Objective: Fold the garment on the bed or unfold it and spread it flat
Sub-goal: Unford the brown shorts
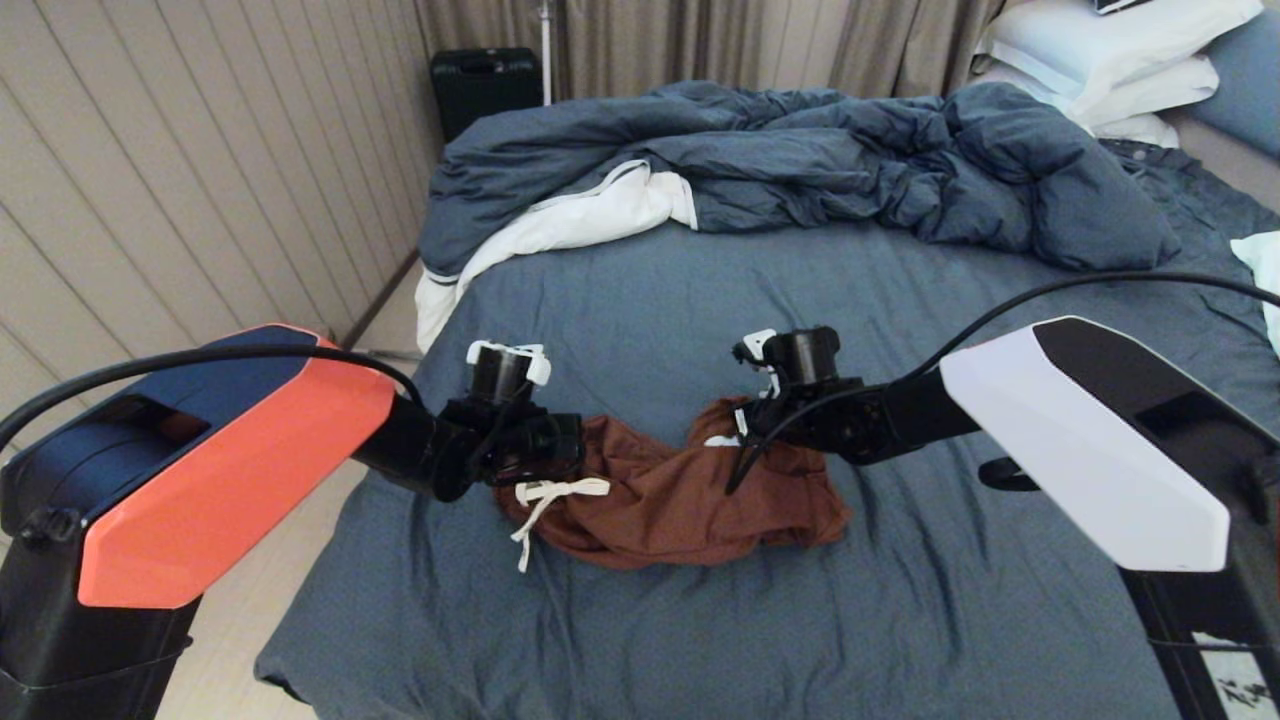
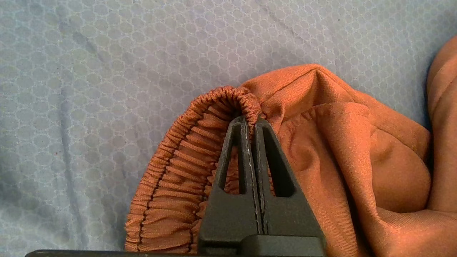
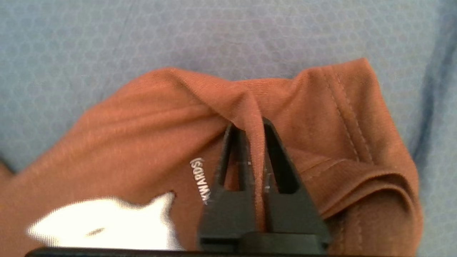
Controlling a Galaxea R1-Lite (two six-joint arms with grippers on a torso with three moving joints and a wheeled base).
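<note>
The garment (image 1: 680, 500), rust-brown shorts with a white drawstring (image 1: 545, 497), lies bunched on the slate-blue sheet of the bed (image 1: 900, 620), stretched between both arms. My left gripper (image 2: 250, 121) is shut on the gathered elastic waistband (image 2: 178, 160) at the garment's left end. My right gripper (image 3: 251, 126) is shut on a pinched fold of leg fabric (image 3: 246, 107) at the right end, beside a white printed mark (image 3: 107, 225) and a stitched hem (image 3: 357, 117). In the head view the fingertips of both grippers are hidden behind the wrists.
A rumpled dark blue duvet (image 1: 800, 160) with white lining (image 1: 560, 225) fills the far half of the bed. White pillows (image 1: 1110, 60) are stacked at the far right. A black case (image 1: 485, 85) stands by the curtain beyond the bed. The bed's left edge drops to the floor.
</note>
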